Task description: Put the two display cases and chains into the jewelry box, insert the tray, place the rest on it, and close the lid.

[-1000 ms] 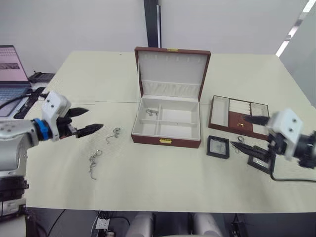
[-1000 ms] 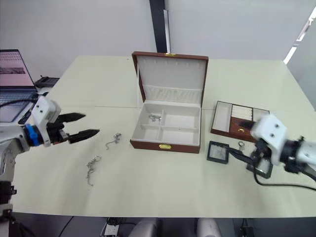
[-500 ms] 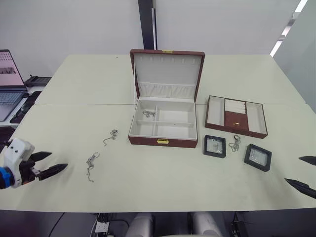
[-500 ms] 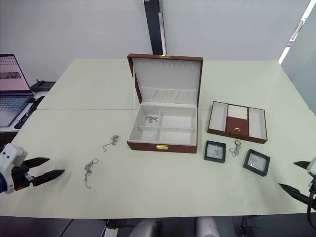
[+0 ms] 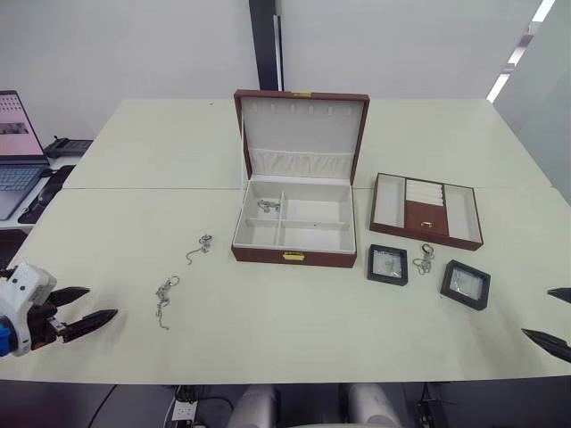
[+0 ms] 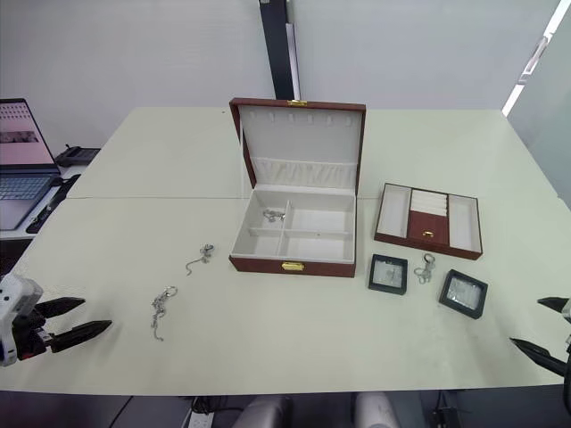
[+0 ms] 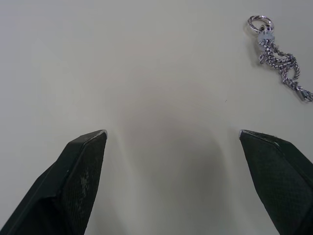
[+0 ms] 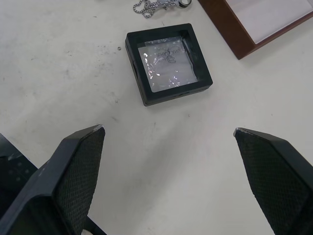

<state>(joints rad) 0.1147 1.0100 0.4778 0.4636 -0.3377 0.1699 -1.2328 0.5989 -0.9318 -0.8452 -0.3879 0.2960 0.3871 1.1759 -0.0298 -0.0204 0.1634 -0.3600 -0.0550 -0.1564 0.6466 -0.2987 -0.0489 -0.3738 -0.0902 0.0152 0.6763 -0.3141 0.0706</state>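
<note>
Pale cream table, a seam running across its left half. Off its far-left edge: open laptop, screen lit. Dark vertical post against white wall, behind table's far edge.

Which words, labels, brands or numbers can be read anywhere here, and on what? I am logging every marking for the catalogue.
None can be read.
Laptop screen: it shows content, too small and blurred to read.
Jewelry box, its lid and gold clasp: no lettering to be seen.
Tray: no lettering to be seen.
Display cases: only crinkled film under the clear windows, no print.
</note>
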